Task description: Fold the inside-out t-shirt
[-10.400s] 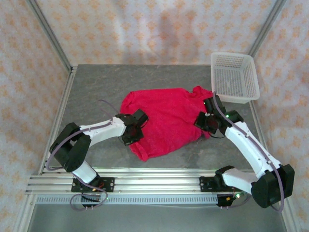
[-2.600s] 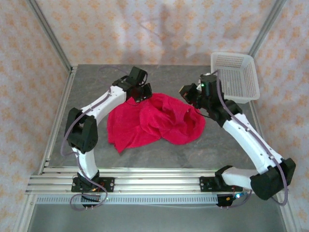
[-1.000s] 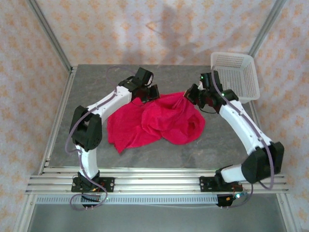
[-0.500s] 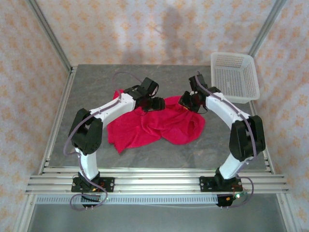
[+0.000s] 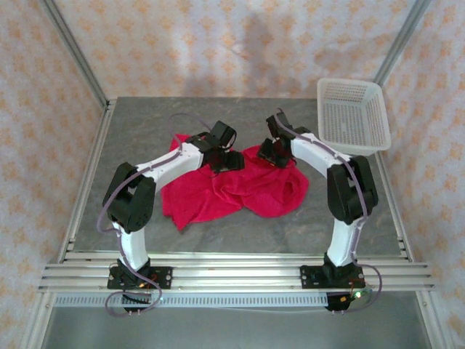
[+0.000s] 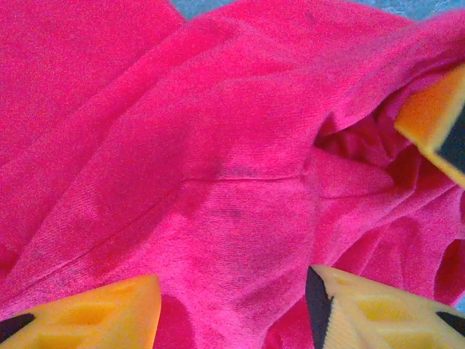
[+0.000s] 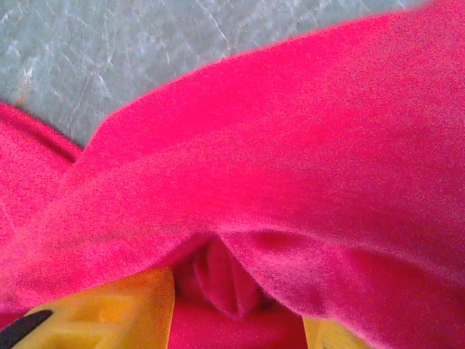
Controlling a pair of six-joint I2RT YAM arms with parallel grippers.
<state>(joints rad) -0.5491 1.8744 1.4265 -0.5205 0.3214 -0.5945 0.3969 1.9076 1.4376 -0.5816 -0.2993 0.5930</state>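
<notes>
The inside-out t-shirt (image 5: pixel 240 187) is a bright red crumpled heap on the middle of the grey table, with its far edge doubled over toward the near side. My left gripper (image 5: pixel 229 161) hovers low over the heap's far left part. Its yellow fingers (image 6: pixel 98 314) stand apart, the cloth (image 6: pixel 218 182) lies loose under them, and the other arm's orange finger (image 6: pixel 433 116) shows at the upper right. My right gripper (image 5: pixel 269 155) is at the far right part of the heap. In its wrist view the gripper (image 7: pixel 240 320) is open, with a fold of cloth (image 7: pixel 305 167) hanging just ahead of it.
A white mesh basket (image 5: pixel 354 116) stands at the table's back right corner. Bare grey tabletop (image 5: pixel 138 138) surrounds the shirt. Metal frame posts and patterned walls close in the sides and back. The two grippers sit close together over the heap.
Both grippers have gone from shut to open and let go of the shirt's left and right sides. They have also moved inward and farther back, over the heap, and the released cloth has settled.
</notes>
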